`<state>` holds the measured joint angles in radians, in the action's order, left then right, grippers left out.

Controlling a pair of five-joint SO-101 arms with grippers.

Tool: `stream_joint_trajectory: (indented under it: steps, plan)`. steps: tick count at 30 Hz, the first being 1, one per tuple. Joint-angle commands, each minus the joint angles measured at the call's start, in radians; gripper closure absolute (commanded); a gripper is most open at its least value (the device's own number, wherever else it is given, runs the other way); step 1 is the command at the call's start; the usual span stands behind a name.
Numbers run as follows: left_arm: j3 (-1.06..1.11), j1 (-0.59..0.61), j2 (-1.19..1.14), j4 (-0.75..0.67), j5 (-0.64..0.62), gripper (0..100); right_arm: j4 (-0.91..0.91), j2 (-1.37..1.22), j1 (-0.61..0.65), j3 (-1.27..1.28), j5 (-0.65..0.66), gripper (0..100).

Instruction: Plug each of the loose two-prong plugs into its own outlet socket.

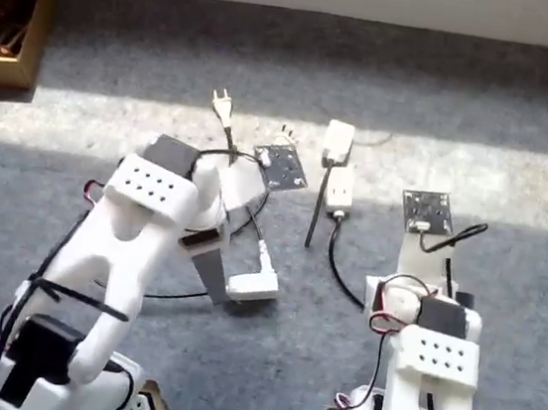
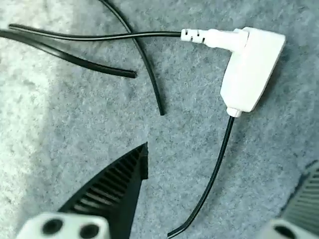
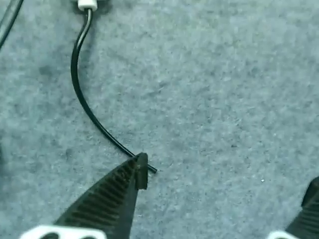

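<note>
On the grey worktop [image 1: 525, 116]: soft and fuzzy like carpet, with a bright strip of sun across the far part.
Two-prong plug [image 1: 224, 110]: small and white, lying loose in the sun strip at the far side, prongs pointing away from the arms. Nothing is holding it.
White angled plug [image 2: 251, 67]: lies flat on the worktop, just in front of the left arm. A black cord comes out of each end. More black cords cross near it.
Left end effector [image 2: 230, 158]: spread wide and holding nothing. It hangs just above the worktop, close to the white angled plug but not touching it. One thin cord from that plug runs between its two fingers [image 2: 117, 191].
Upper white piece [image 1: 338, 141]: in the middle of the worktop, in the sun strip.
Lower white piece [image 1: 340, 191]: right below the upper one, end to end with it. I cannot tell if they are pushed together.
Black cord [image 3: 82, 94]: runs from the lower white piece toward the right arm. Its loose end stops beside one fingertip.
Right end effector [image 3: 227, 169]: spread wide, holding nothing, low over the bare worktop.
Wooden box [image 1: 11, 28]: at the far left edge, well away from the plugs.
</note>
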<state>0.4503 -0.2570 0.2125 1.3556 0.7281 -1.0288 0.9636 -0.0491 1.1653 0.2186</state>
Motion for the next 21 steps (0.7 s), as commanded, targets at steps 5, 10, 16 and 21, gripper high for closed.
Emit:
stream_joint_trajectory:
  steps: [5,10,16,21]
  plan:
    - [0.171,-0.2,0.004,-0.167,-0.011,56,0.019,0.054,-0.05,0.004,0.006,54.8]
    - [0.246,-0.22,-0.004,-0.307,-0.011,56,0.025,0.054,-0.119,0.001,0.002,54.8]
    - [0.28,-0.22,-0.004,-0.356,-0.009,74,0.027,0.056,-0.116,0.001,0.005,54.8]
    - [0.274,-0.245,-0.004,-0.358,-0.008,92,0.027,0.061,-0.12,0.004,0.002,54.8]
